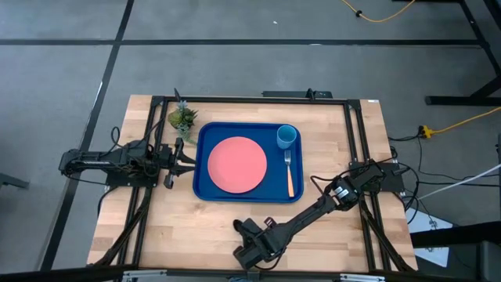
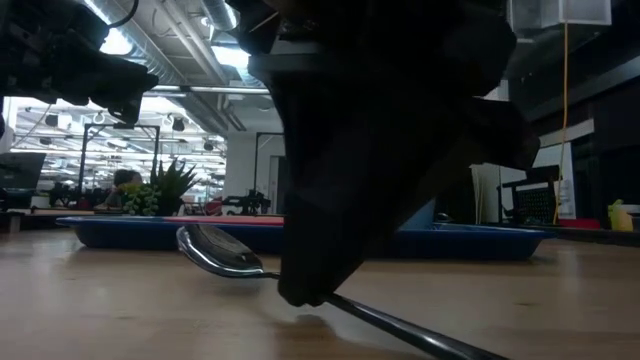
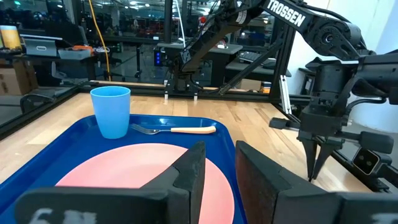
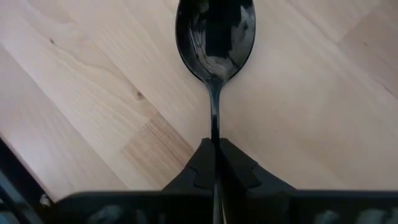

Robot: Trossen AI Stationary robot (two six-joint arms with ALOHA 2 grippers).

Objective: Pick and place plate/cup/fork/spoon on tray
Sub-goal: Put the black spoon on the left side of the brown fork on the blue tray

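Observation:
The deep-blue tray lies mid-table. On it are the salmon-pink plate, the light-blue cup upright in the far right corner, and the tan-handled fork lying flat right of the plate. My right gripper is near the table's front edge, shut on the dark spoon, whose bowl points away from the wrist. My left gripper is open and empty at the tray's left edge, level with the plate. My right gripper pinches the spoon's thin handle between its two fingers, a short way behind the bowl. The fingers come from above, pointing down, across the handle. The rest of the handle runs out past them. I cannot tell whether the spoon is clear of the table.
A small potted plant stands by the tray's far left corner. Bare wood lies in front of the tray and to its right. A black frame runs round the table's edges.

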